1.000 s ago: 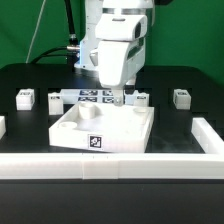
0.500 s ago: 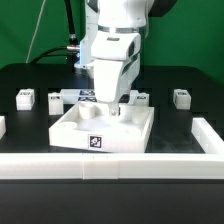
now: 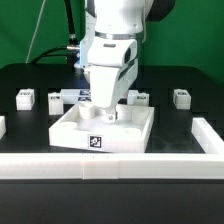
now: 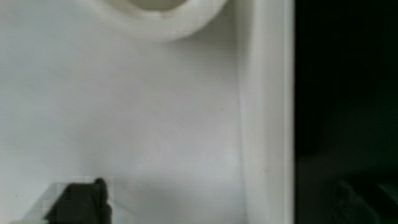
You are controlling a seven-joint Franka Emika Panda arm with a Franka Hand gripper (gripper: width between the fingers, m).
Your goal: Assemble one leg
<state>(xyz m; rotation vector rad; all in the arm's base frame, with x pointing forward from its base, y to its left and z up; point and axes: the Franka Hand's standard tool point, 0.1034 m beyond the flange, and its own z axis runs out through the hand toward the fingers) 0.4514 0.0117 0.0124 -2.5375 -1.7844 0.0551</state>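
Observation:
Several small white legs with marker tags stand on the black table: two at the exterior view's left [image 3: 25, 98] [image 3: 53, 100], one at the right [image 3: 181, 97], and one just behind the tray [image 3: 141, 98]. The large white tray-like part [image 3: 70, 128] lies in the middle. My gripper [image 3: 107, 114] is low at the tray's back edge, open and empty. In the wrist view my gripper [image 4: 221, 205] straddles the tray's raised rim [image 4: 267, 110]. One dark finger [image 4: 75, 203] is over the tray's floor, the other over the black table. A round hole [image 4: 169, 12] shows in the tray.
The marker board [image 3: 78, 97] lies behind the tray, partly hidden by my arm. A white raised border [image 3: 110, 165] runs along the table's front and up the exterior view's right side [image 3: 208, 135]. A green wall stands behind.
My gripper has moved toward the exterior view's left and lower, from above the marker board's right end down to the tray's back edge. The parts have not moved.

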